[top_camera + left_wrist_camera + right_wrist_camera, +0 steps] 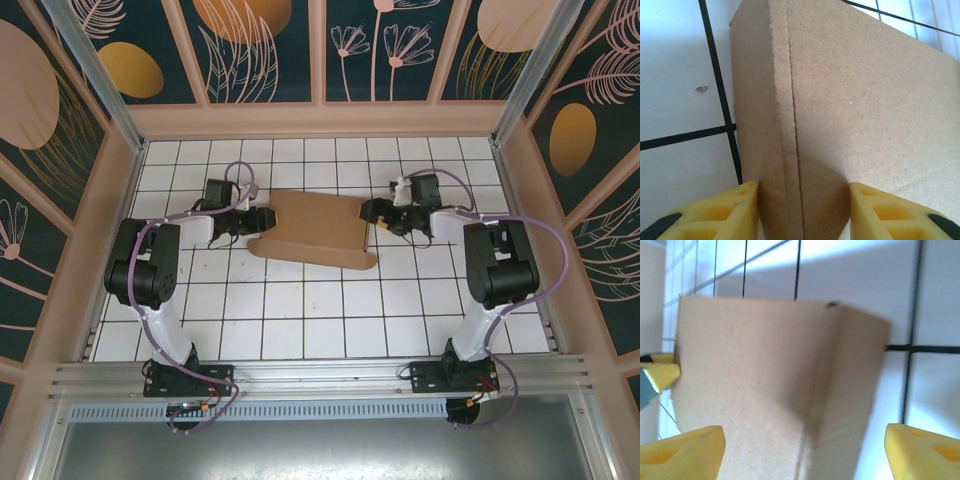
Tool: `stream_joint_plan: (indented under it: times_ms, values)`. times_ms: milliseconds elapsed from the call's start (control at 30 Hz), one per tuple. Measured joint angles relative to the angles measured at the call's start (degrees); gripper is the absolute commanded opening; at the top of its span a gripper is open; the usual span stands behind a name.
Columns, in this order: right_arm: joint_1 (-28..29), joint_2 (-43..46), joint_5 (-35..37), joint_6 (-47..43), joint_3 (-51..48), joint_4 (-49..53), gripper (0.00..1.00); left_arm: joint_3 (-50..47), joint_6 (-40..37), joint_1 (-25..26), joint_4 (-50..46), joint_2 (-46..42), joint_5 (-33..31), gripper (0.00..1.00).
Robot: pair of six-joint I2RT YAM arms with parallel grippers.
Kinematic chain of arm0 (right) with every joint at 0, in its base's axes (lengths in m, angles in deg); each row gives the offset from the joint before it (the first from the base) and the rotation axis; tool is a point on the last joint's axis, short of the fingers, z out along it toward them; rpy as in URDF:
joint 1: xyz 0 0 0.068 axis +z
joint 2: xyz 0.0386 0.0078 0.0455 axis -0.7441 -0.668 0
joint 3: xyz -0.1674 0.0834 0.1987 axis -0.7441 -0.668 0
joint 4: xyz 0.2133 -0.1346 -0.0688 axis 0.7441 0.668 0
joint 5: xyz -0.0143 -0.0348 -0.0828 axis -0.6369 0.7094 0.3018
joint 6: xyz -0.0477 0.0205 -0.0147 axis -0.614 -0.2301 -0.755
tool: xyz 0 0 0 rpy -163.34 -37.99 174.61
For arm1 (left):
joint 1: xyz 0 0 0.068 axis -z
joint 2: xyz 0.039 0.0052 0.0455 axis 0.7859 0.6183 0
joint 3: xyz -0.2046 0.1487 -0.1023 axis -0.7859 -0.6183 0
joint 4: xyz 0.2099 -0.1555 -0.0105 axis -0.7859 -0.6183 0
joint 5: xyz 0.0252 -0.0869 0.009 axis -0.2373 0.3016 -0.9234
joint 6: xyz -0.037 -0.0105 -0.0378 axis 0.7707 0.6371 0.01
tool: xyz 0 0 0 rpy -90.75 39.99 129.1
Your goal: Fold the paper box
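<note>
The paper box (312, 230) is a shallow brown cardboard box lying flat in the middle of the tiled floor, with a curved flap edge along its near side. My left gripper (262, 220) is at its left end. In the left wrist view the yellow fingers (740, 210) straddle that end's corner, and cardboard (840, 100) fills the gap from finger to finger, so my left gripper (805, 210) is closing on it. My right gripper (374, 216) is at the box's right end. In the right wrist view my right gripper (804, 450) stands wide open around the box's end (770, 380), with white floor showing beside one finger.
The white tiled floor (330, 310) is walled by a wooden frame (320, 120) at the back and both sides. Both arms' elbows (145, 262) (498, 262) stand outboard of the box. An aluminium rail (320, 375) runs along the near edge.
</note>
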Motion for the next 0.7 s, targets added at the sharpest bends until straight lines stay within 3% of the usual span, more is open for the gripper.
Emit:
stream_joint_plan:
  times_ms: [100,333,700]
  values:
    - [-1.9,-0.1,-2.2,0.8,-0.3,-1.1,0.82,0.1,-0.7,-1.7,0.8,1.2,3.8,0.4]
    - [1.6,-2.3,-6.0,0.7,-0.4,-1.6,0.85,0.6,-1.4,-3.1,1.4,3.0,8.2,0.33]
    - [2.1,-2.6,-5.5,0.9,-1.5,-1.4,0.86,0.9,-0.7,-5.7,3.0,5.0,13.5,0.28]
